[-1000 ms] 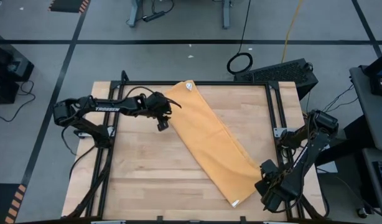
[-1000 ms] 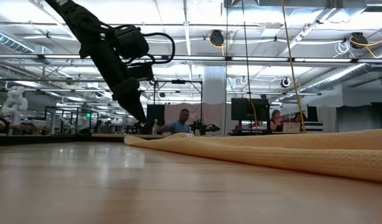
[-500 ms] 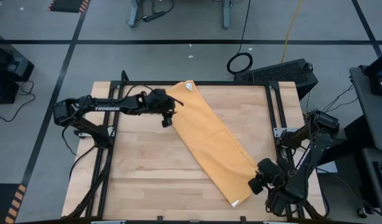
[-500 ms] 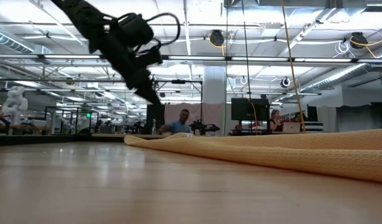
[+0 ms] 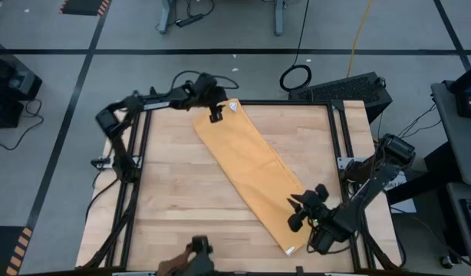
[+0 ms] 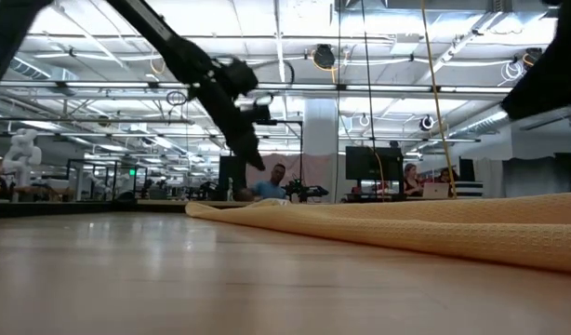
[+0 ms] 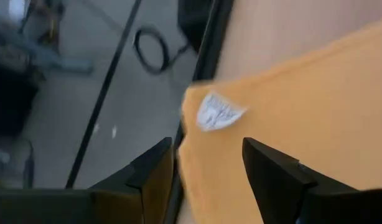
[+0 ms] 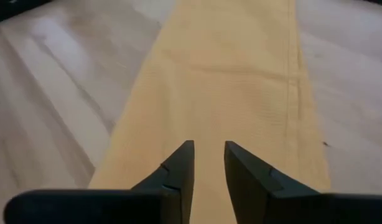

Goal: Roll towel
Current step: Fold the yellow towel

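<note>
Towel [image 5: 255,175] flat, diagonal on table [image 5: 174,199]; white tag [image 7: 217,112] unreadable; left gripper [image 7: 206,168] spread above tag corner; right gripper [image 8: 208,163] narrowly parted, empty, over opposite end.

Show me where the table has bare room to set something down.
The towel runs diagonally from the far edge to the near right corner. Bare wood lies on the table's left and near-left side, and in the far right triangle. It is crowded at both towel ends: left gripper over the far end, right gripper over the near end.
</note>
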`<state>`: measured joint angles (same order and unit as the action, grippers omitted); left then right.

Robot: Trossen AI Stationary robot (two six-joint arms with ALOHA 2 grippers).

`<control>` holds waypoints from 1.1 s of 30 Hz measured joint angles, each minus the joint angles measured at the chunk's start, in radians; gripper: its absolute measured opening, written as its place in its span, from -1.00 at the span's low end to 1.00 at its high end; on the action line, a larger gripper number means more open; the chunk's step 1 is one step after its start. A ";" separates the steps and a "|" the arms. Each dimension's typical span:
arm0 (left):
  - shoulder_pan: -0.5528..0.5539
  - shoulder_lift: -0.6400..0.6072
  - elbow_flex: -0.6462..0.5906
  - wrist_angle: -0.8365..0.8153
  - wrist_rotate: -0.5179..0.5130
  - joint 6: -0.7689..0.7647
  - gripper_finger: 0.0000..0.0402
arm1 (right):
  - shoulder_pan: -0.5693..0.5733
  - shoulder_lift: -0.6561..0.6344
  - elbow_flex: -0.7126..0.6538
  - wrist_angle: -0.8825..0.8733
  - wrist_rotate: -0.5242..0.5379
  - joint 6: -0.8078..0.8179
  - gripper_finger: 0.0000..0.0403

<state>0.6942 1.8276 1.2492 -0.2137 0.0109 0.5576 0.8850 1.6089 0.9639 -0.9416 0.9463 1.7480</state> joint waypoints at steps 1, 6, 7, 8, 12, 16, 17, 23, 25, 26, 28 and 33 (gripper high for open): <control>0.014 0.032 0.014 -0.018 -0.012 -0.013 -0.01 | -0.016 0.000 -0.014 0.039 -0.004 -0.029 -0.61; 0.061 0.122 0.022 -0.065 0.002 -0.084 -0.01 | -0.071 0.000 -0.077 0.229 -0.006 -0.174 -0.62; 0.064 0.127 0.016 -0.077 0.012 -0.094 -0.01 | -0.079 0.000 -0.086 0.255 -0.005 -0.201 -0.62; 0.066 0.131 0.007 -0.083 0.016 -0.098 -0.02 | -0.087 0.000 -0.092 0.274 -0.005 -0.221 -0.62; 0.068 0.133 -0.023 -0.088 -0.016 -0.101 -0.11 | -0.121 0.000 -0.115 0.328 -0.001 -0.295 -0.62; 0.089 0.133 -0.032 -0.091 -0.040 -0.095 -0.21 | -0.160 0.000 -0.130 0.348 -0.001 -0.320 -0.62; 0.094 0.133 -0.032 -0.081 -0.039 -0.090 -0.22 | -0.168 0.000 -0.131 0.347 -0.001 -0.321 -0.62; 0.131 0.133 -0.032 -0.060 0.051 -0.042 -0.13 | -0.209 0.000 -0.132 0.366 -0.003 -0.364 -0.62; 0.149 0.133 -0.032 -0.064 0.097 -0.036 -0.04 | -0.223 0.000 -0.132 0.384 -0.004 -0.384 -0.62; 0.157 0.133 -0.032 -0.070 0.116 -0.036 0.01 | -0.230 0.000 -0.132 0.395 -0.005 -0.394 -0.62; 0.167 0.133 -0.032 -0.067 0.141 -0.026 0.12 | -0.245 0.000 -0.132 0.418 -0.004 -0.417 -0.62; 0.186 0.141 -0.032 -0.049 0.200 0.011 0.33 | -0.291 0.000 -0.132 0.488 -0.002 -0.516 -0.62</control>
<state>0.8800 1.9689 1.2171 -0.2623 0.2110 0.5689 0.5938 1.6089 0.8320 -0.4540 0.9445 1.2323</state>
